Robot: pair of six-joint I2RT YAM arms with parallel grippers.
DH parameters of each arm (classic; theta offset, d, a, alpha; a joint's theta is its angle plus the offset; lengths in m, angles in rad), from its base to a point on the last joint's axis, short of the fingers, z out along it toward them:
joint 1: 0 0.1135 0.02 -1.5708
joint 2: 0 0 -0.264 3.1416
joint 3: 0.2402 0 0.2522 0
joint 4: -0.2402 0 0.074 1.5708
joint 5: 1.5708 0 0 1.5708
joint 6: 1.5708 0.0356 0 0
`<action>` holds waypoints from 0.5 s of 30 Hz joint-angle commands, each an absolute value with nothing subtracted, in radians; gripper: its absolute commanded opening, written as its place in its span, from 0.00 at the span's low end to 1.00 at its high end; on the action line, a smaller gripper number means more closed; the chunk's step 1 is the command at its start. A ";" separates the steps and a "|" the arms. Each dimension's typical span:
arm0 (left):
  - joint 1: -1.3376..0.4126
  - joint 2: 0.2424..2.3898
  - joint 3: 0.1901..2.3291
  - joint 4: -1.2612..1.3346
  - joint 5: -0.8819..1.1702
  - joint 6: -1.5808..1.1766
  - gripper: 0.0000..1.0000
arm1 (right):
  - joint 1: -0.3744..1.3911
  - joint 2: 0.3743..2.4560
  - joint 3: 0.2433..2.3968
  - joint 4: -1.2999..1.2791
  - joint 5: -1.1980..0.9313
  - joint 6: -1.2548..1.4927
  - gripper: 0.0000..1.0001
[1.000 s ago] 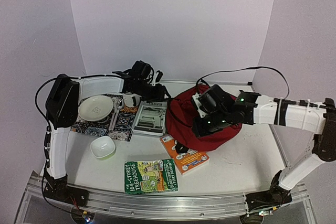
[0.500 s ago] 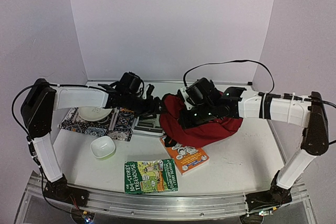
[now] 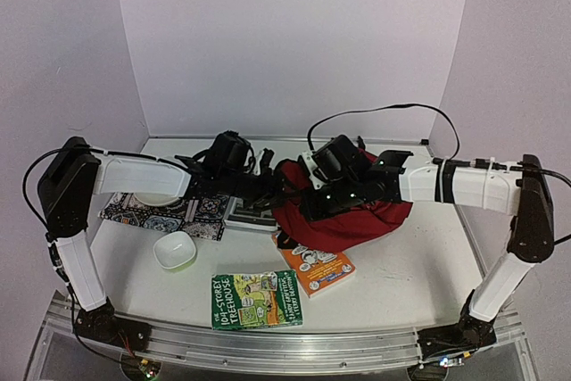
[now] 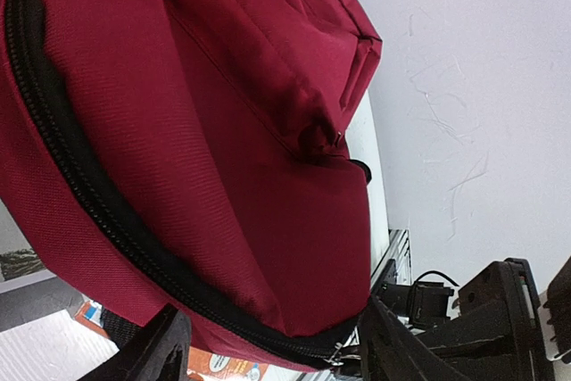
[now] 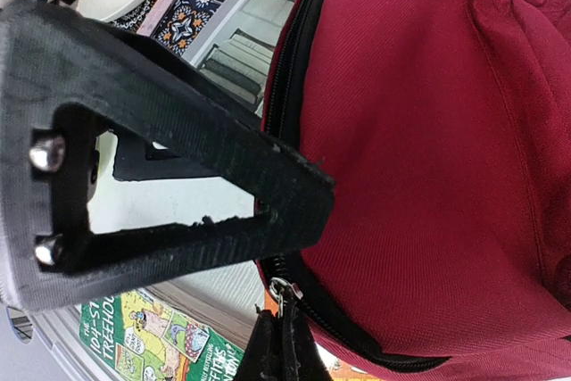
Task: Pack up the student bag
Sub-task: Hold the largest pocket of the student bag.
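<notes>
The white worktop [image 3: 401, 283] carries the student bag [image 3: 357, 220], a dark red backpack slumped right of centre, nearer the far edge. Its black zipper [image 5: 294, 104] runs round the bag's left side.

The left gripper [image 4: 272, 345] reaches in from the left with its jaws apart. The bag's zippered edge lies between them, and contact cannot be made out. The right gripper [image 5: 278, 345] has its jaws pressed together, with their tips right at the metal zipper pull [image 5: 279, 290]. Whether they pinch it cannot be told.

A patterned mat [image 3: 165, 213] lies toward the left edge, with a white plate [image 3: 156, 197] on it, partly hidden by the left arm. A green book [image 3: 256, 299] near the front edge reads "104-STOREY TREEHOUSE". An orange book [image 3: 317, 269] has one corner tucked under the bag's near side, and its cover text is too small to read. A grey printed box [image 3: 245, 214] sits just left of the bag. A small white bowl [image 3: 175, 250] stands in front of the mat.
</notes>
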State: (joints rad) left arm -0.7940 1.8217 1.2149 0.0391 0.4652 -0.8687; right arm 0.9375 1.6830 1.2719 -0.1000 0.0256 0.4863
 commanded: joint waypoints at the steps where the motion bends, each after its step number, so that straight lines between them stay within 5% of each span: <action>1: -0.797 1.804 1.194 0.107 0.450 -0.900 0.63 | 0.943 1.692 1.270 -0.071 0.008 0.485 0.00; 5: -0.805 1.836 1.183 0.134 0.477 -0.918 0.45 | 0.942 1.681 1.262 -0.074 0.010 0.481 0.00; 10: -0.804 1.816 1.179 0.143 0.474 -0.902 0.06 | 0.942 1.653 1.236 -0.102 0.065 0.458 0.00; 15: -0.789 1.778 1.182 0.141 0.464 -0.877 0.00 | 0.918 1.588 1.186 -0.178 0.110 0.431 0.00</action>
State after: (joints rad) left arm -0.8007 1.8294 1.1755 0.0887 0.4693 -0.9065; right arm 0.9353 1.6721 1.2269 -0.0868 0.0503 0.4642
